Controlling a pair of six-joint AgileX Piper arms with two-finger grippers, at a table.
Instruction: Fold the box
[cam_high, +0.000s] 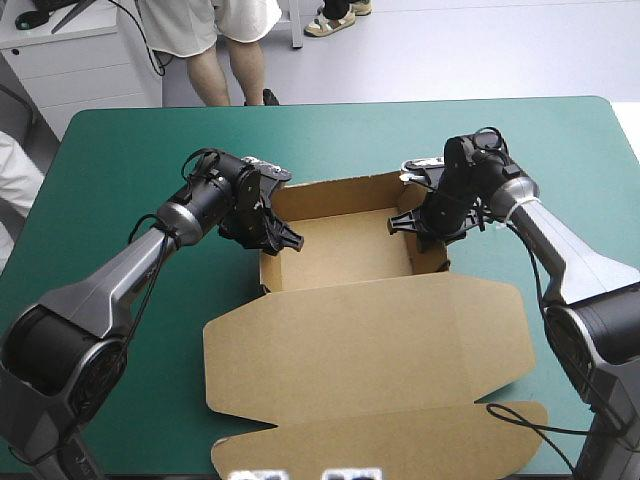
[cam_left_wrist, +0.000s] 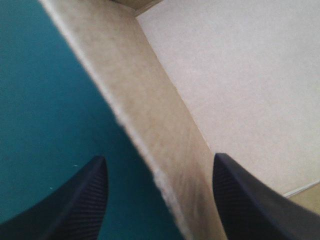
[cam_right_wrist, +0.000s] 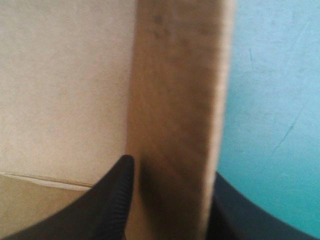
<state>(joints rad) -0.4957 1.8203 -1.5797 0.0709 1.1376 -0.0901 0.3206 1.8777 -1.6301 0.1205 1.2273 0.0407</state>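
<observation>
Astride box (cam_high: 345, 252) walls, both claws (cam_high: 283, 238) (cam_high: 405, 222)

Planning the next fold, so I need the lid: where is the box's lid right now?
In the high view the lid lies flat on the teal-green cover, on the near side of the open tray, stretching toward its near edge.

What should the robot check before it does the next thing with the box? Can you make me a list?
1. Is the left pincer over the left wall of the box: ok.
2. Is the left pincer squeezing that wall: not ok, it is open.
3. Is the right pincer squeezing the right wall: ok.
4. Is the lid flat on the table: ok.
5. Are the walls tucked firmly: cannot tell.
</observation>
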